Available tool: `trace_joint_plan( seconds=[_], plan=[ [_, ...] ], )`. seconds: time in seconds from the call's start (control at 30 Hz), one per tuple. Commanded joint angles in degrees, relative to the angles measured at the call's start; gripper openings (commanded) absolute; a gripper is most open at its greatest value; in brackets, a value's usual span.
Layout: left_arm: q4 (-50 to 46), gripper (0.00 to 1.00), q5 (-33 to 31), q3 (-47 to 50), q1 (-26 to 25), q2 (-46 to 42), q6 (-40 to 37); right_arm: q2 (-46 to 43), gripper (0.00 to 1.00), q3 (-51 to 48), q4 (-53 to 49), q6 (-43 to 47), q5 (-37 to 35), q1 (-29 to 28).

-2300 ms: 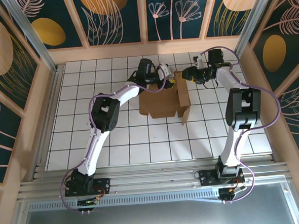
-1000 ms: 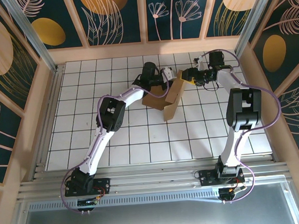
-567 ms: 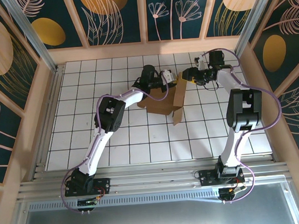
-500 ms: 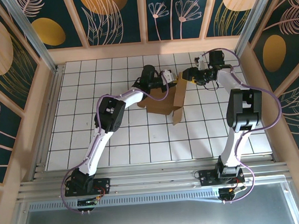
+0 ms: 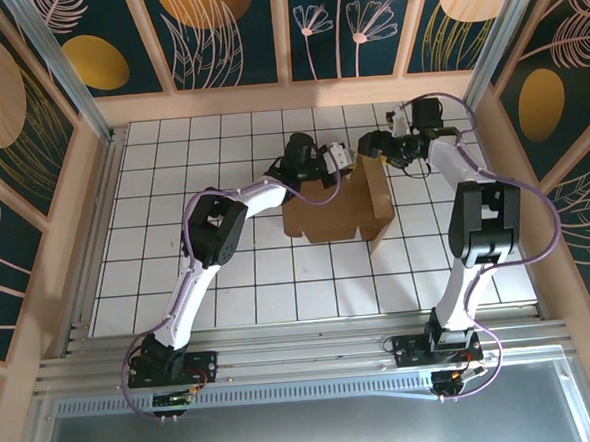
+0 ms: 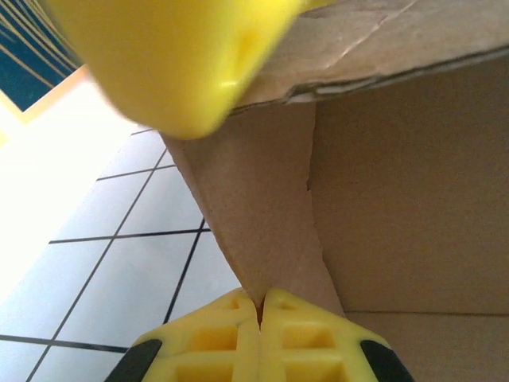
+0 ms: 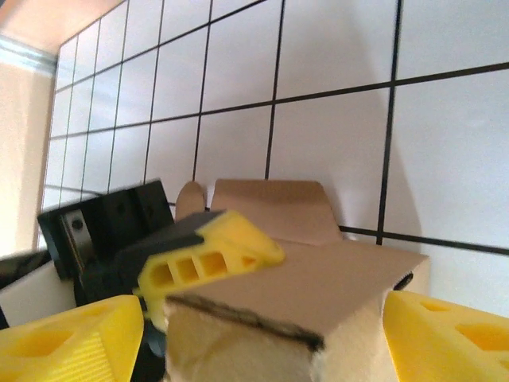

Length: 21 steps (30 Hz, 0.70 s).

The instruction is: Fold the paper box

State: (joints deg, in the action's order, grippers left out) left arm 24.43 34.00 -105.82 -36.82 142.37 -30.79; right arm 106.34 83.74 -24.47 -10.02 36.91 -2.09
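White tiled desk, walled by patterned panels, carries the paper box (image 5: 334,211) just above frame centre, partly erected. At the box's upper edge the left end effector (image 6: 261,304) is pinched tight on one of its panels. Over its upper right corner the right end effector (image 7: 262,338) stands wide apart, straddling the cardboard without a visible grip.

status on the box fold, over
Left hand shut on paper box wall. Right hand open astride its edge. Box partly erected on tiles. Nothing blocking.

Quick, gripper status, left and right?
Left gripper: closed, pinching a panel of the paper box.
Right gripper: open, straddling the box's top edge.
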Motion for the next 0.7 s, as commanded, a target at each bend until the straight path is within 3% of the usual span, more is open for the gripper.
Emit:
trace_joint_plan(
  seconds=[0.0, 0.27, 0.47, 0.6, 0.67],
  plan=[
    [-1.08, 0.00, -3.90, 2.99, -1.24, -4.56, 1.48, -7.00, 0.82, -1.98, 1.29, -3.68, -8.61, -0.71],
    [4.27, 0.00, -9.81, 14.09, -1.23, -10.10, 7.67, -15.62, 0.89, -9.71, -0.07, 0.19, -19.29, -1.55],
    [5.45, 0.00, -13.66, 21.03, -1.22, -13.72, 10.20, -15.24, 0.91, -12.69, -2.86, 4.98, -16.77, -4.74],
    [7.80, 0.00, -11.68, 22.82, -1.24, -14.36, 11.82, -12.44, 0.80, -11.17, -3.77, 5.28, -13.37, -5.79],
    [7.92, 0.08, -10.61, 22.26, -1.24, -14.06, 12.39, -11.32, 0.77, -10.99, -3.26, 5.10, -11.59, -5.87]
  ],
)
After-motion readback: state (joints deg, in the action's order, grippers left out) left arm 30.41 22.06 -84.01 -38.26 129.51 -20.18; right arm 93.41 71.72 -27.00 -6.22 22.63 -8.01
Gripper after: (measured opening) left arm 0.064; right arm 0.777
